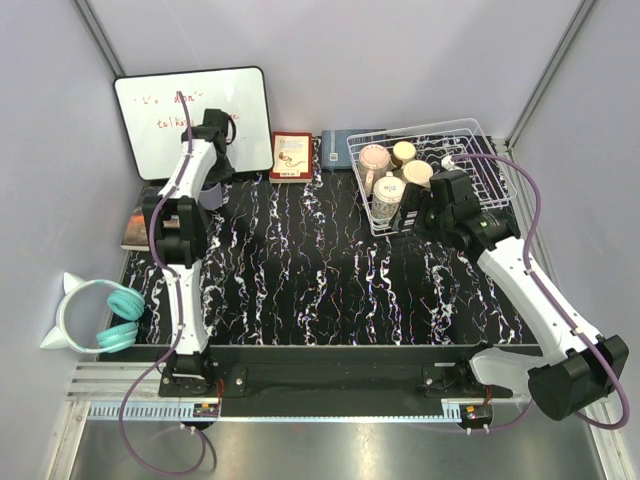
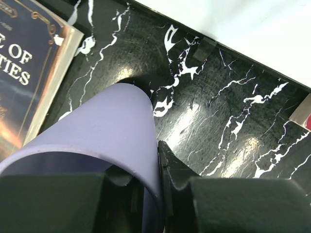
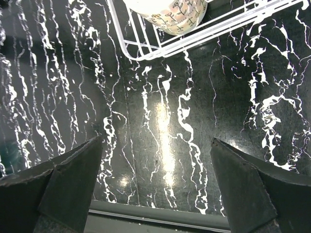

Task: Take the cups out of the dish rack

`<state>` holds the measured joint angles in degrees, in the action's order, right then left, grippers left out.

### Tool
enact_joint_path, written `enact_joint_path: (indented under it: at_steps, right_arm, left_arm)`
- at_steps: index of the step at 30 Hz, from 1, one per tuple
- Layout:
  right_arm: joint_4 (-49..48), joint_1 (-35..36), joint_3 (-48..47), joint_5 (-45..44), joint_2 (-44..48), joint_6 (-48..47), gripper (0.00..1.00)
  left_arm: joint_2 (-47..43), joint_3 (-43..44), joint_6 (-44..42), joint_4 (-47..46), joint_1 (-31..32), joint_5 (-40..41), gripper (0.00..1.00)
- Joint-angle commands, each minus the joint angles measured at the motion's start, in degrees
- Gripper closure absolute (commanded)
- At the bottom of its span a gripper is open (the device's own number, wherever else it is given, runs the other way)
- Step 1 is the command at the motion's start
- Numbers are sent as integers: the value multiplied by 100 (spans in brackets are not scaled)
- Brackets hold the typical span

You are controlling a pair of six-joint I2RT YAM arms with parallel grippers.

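Observation:
The white wire dish rack [image 1: 480, 165] stands at the back right and holds several cups: a pink one [image 1: 374, 158], a beige one [image 1: 403, 152], a cream one [image 1: 418, 173] and a patterned one [image 1: 388, 196]. In the right wrist view the patterned cup [image 3: 170, 14] sits just inside the dish rack corner [image 3: 146, 48]. My right gripper [image 1: 412, 214] [image 3: 158, 145] is open over bare table, just in front of that corner. At the back left, my left gripper [image 1: 211, 183] [image 2: 158, 194] is shut on the wall of a lavender cup [image 1: 211, 196] [image 2: 112, 131], one finger inside and one outside.
A whiteboard [image 1: 190, 115] leans against the back wall behind the left arm. A dark book [image 1: 135, 225] [image 2: 24, 73] lies to the left of the lavender cup. A red book [image 1: 291, 155] stands at the back centre. Teal headphones [image 1: 115, 315] rest at the left edge.

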<state>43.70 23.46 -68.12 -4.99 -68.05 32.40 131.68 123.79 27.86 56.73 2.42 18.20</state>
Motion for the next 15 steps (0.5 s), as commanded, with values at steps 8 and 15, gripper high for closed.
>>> enact_joint_path:
  at_steps: [8,15]
  right_arm:
    - [147,-17,-395,-125,-323,-173,0]
    - [139,-17,-378,-186,-261,-146,0]
  left_arm:
    - [262,304,141,-100,-206,-887,78]
    - [-247,67,220,-364,-215,-897,40]
